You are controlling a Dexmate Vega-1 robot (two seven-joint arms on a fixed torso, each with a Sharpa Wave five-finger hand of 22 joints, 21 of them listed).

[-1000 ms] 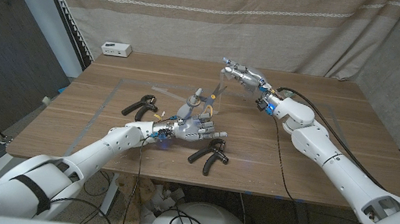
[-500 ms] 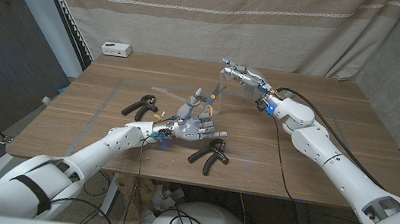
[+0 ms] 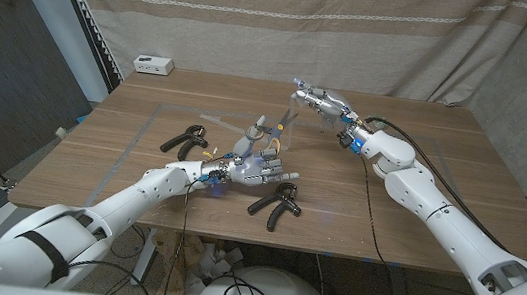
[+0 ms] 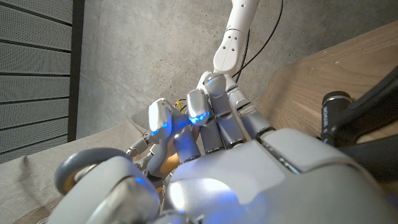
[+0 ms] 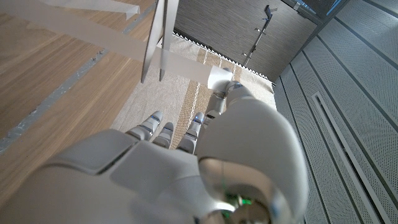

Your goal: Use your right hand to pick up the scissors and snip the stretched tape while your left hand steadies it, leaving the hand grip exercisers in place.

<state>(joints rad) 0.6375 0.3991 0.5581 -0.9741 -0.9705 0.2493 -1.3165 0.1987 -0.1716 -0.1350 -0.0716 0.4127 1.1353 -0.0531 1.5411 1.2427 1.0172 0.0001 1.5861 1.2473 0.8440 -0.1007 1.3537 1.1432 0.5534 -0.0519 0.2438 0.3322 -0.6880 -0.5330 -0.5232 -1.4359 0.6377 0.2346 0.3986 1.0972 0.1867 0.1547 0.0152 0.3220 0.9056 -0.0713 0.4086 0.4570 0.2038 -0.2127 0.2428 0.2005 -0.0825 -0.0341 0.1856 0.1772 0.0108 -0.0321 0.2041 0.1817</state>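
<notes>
Right hand (image 3: 321, 102) of mine is holding one end of the clear tape, lifted above the bench (image 3: 420, 187) toward its far edge, a little right of middle. I hold it there so the blades can come up to the tape from below, without brushing anything lying on the wood. The scissors' long axis slants up from my left hand, tips aimed at my right hand; in the right wrist view the two blades (image 5: 158, 37) run close together, nearly parallel, so I judge them almost shut.

My left hand (image 3: 256, 164) sits near the middle of the bench holding the scissors by the handles. I take it to be holding them ready for the tape (image 3: 266, 140), a faint clear strip running down from my right hand. The strip is thin, but I can see its upper end at my right fingers.

One grip exerciser (image 3: 187, 140) lies toward the left edge, just beyond my left forearm; the other (image 3: 276, 207) lies by the near edge, just beside my left hand. Both are apart from the scissors, as they should be.
</notes>
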